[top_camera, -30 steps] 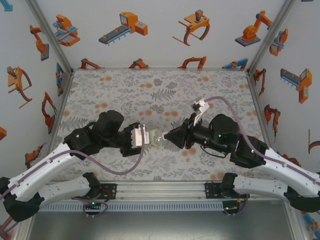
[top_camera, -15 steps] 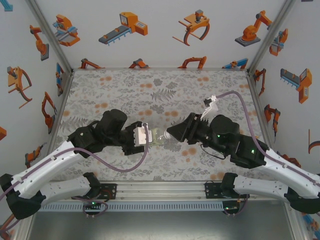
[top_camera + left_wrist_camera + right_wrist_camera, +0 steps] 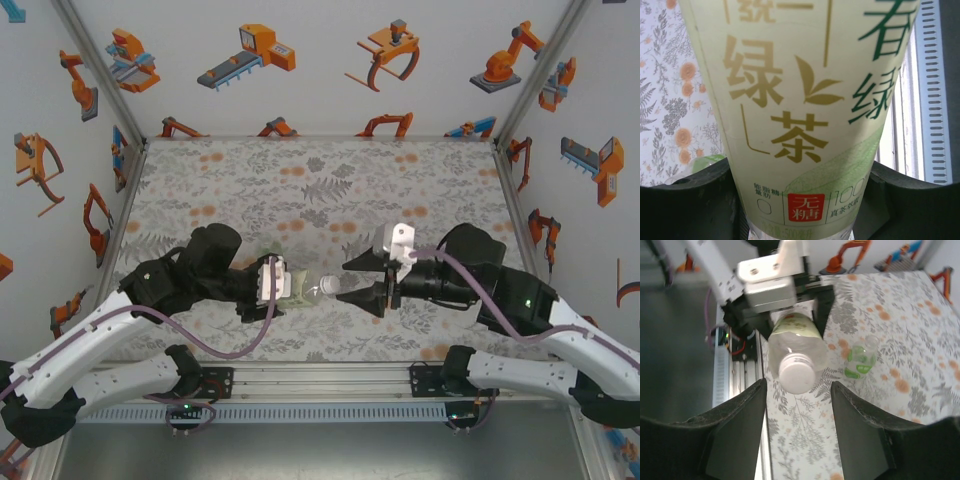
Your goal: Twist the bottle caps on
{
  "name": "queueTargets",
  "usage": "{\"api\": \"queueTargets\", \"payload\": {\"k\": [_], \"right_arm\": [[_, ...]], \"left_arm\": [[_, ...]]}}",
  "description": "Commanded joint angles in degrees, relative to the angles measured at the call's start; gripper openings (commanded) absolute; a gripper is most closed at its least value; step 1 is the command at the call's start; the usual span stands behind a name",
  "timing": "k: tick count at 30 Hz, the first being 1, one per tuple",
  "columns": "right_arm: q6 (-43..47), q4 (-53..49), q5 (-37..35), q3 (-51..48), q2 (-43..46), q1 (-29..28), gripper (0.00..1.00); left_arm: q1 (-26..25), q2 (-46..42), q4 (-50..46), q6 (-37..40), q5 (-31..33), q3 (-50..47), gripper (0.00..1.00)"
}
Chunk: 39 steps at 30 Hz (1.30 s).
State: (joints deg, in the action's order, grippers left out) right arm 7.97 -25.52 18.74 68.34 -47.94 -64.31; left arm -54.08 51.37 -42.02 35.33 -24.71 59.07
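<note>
My left gripper (image 3: pixel 283 284) is shut on a pale yellow bottle (image 3: pixel 300 286) and holds it level above the table, neck pointing right. In the left wrist view its printed label (image 3: pixel 800 100) sits between the dark jaws of the left gripper (image 3: pixel 800 200). A white cap (image 3: pixel 797 375) sits on the neck; from above, this cap (image 3: pixel 327 287) faces my right gripper (image 3: pixel 364 281). The right gripper (image 3: pixel 797 432) stands open just off the cap, touching nothing.
A second small bottle with green label patches (image 3: pixel 860 359) lies on the patterned table (image 3: pixel 330 180) beside the held one. The metal rail (image 3: pixel 740 375) runs along the near edge below the grippers. Walls close in the left, right and back.
My right gripper has let go of the cap, opened, rolled its wrist and moved toward the near edge. The left gripper, still gripping the bottle, shifted slightly the same way.
</note>
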Motion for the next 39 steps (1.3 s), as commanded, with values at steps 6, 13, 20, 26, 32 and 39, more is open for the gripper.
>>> {"api": "queueTargets", "payload": {"k": [6,13,20,26,32,39], "right_arm": [[11.98,-0.07,5.58,1.61,-2.42,0.07,0.47],[11.83,1.24,6.04,0.58,-2.92,0.13,0.39],[11.16,1.39,5.16,0.09,-3.15,0.11,0.36],[8.24,2.04,4.29,-0.86,-2.96,0.07,0.38],[5.53,3.49,3.33,-2.06,-2.17,0.07,0.28],[-10.32,5.17,-7.41,-4.49,-1.07,0.11,0.15]], "left_arm": [[-0.32,-0.4,-1.41,0.66,-2.23,0.73,0.0],[-0.32,-0.26,-1.42,0.75,-2.27,0.59,0.0],[-0.33,-0.4,-1.14,0.72,-2.35,0.53,0.0],[-0.37,-0.28,-0.27,0.72,-2.71,0.39,0.0],[-0.34,0.26,0.41,0.82,-2.62,0.43,0.0],[-0.35,0.45,4.06,0.37,-1.71,0.22,0.0]]}}
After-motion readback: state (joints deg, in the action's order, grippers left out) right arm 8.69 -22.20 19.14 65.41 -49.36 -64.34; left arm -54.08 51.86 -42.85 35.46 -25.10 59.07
